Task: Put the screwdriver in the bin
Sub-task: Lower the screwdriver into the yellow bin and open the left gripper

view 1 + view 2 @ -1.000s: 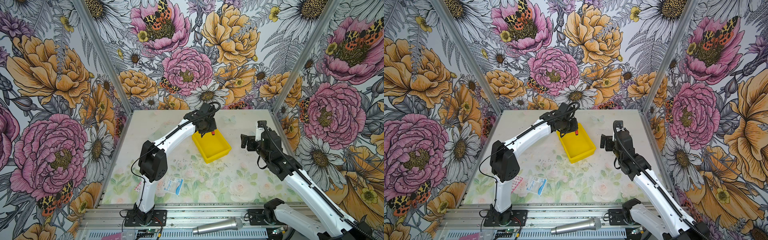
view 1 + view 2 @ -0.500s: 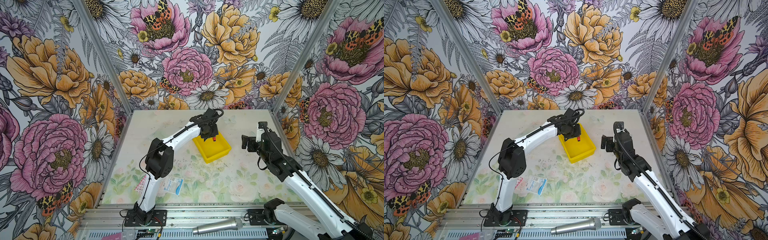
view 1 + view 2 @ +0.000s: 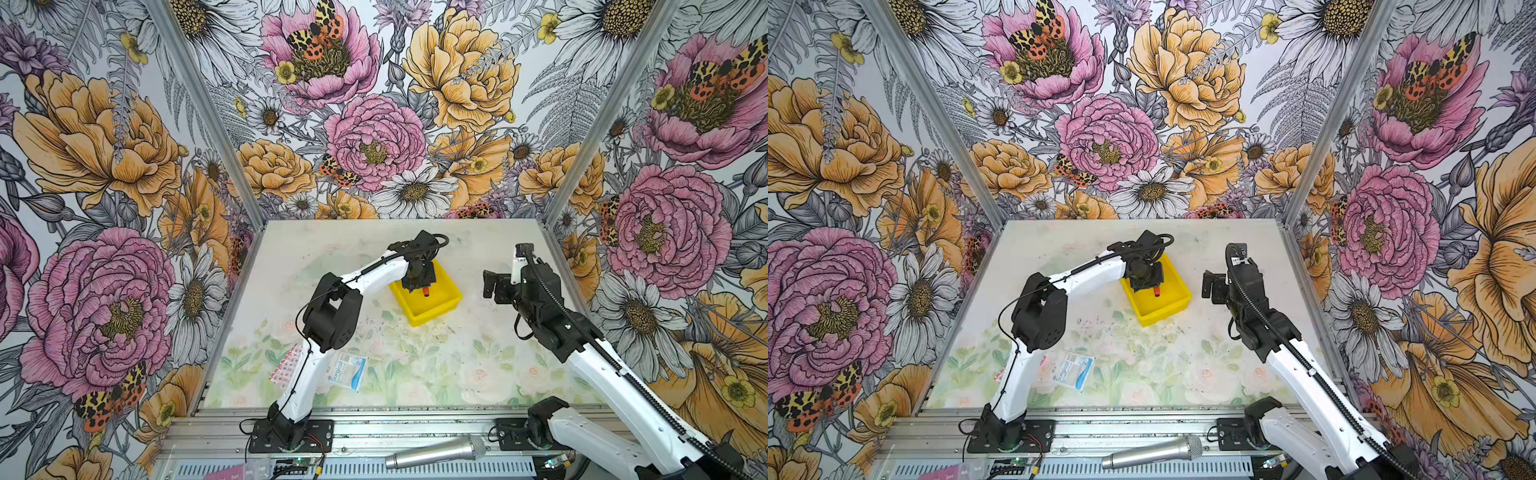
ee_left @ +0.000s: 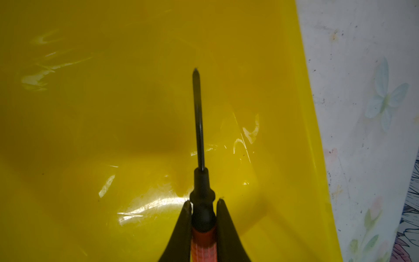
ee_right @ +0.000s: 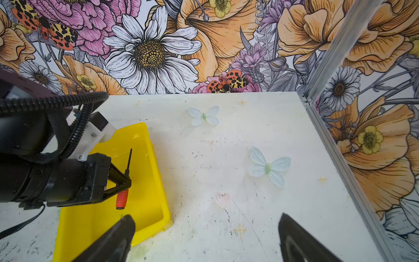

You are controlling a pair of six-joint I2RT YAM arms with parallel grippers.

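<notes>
My left gripper (image 4: 202, 203) is clamped on the screwdriver's (image 4: 199, 127) black collar over the bin (image 4: 90, 113), shaft poking past the jaws. The right gripper (image 5: 205, 220) is at the bin's 3 o'clock in both top views, jaws apart.

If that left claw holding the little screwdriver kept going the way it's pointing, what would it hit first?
Most likely the yellow inside of the bin: the left gripper, shut on the screwdriver, points into it with nothing between. Whether floor or wall comes first is unclear.
</notes>
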